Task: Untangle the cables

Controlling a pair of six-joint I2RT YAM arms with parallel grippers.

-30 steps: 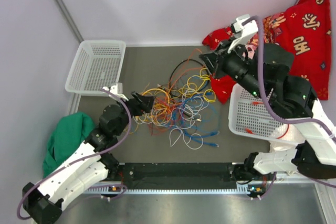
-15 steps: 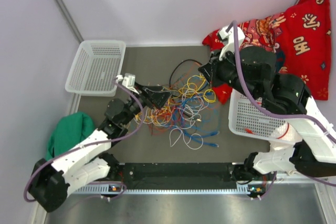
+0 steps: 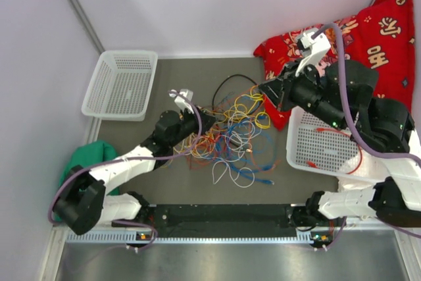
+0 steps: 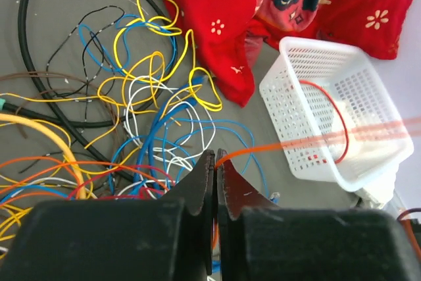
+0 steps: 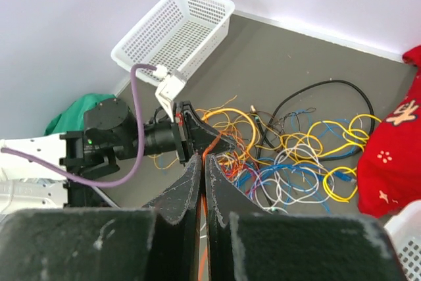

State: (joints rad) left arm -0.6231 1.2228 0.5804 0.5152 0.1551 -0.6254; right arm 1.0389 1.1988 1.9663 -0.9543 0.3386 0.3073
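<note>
The cables (image 3: 230, 133) lie in a loose tangle of yellow, orange, blue, white, red and black loops in the middle of the grey mat. My left gripper (image 3: 209, 118) reaches into the tangle's left side. In the left wrist view it (image 4: 216, 156) is shut on a thin orange cable (image 4: 289, 144) that runs taut to the right. My right gripper (image 3: 266, 89) hangs above the tangle's right back edge. In the right wrist view it (image 5: 202, 157) is shut on the orange cable (image 5: 206, 149), which leads down toward the left gripper. The same tangle (image 5: 302, 156) spreads behind it.
An empty white basket (image 3: 122, 83) stands at the back left. Another white basket (image 3: 316, 143) at the right holds a red cable (image 4: 332, 106). A red patterned cloth (image 3: 375, 31) lies at the back right, a green cloth (image 3: 85, 169) at the left, a black rail (image 3: 217, 215) in front.
The left arm has stretched right into the tangle and its gripper, open before, has shut on the orange cable. The right gripper has shifted slightly while staying shut.
</note>
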